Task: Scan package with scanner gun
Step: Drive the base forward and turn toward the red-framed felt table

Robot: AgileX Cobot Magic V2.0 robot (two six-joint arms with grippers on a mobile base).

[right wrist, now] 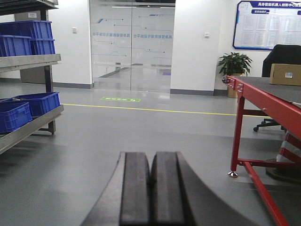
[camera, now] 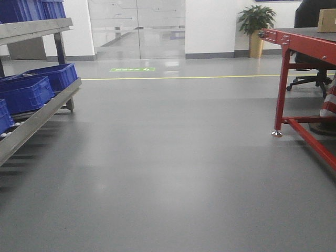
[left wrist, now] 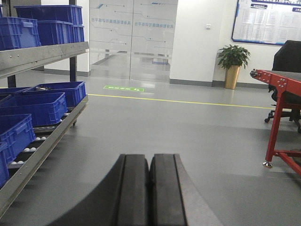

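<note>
The package [right wrist: 285, 74] is a tan cardboard box with a small white label. It sits far off on the red-framed table [right wrist: 263, 96] at the right; its corner also shows as the package [camera: 326, 20] in the front view. The scanner gun is out of view. My left gripper [left wrist: 149, 157] hangs over bare grey floor, its black pads pressed together with nothing between them. My right gripper [right wrist: 151, 154] is likewise shut and empty, well short of the table.
A metal roller rack [camera: 37, 113] with several blue bins [camera: 29, 89] lines the left side. The red table's leg [camera: 281, 89] stands at the right, with an office chair [right wrist: 287, 56] behind it. A potted plant [camera: 256, 23] and glass doors [camera: 136, 29] are at the far wall.
</note>
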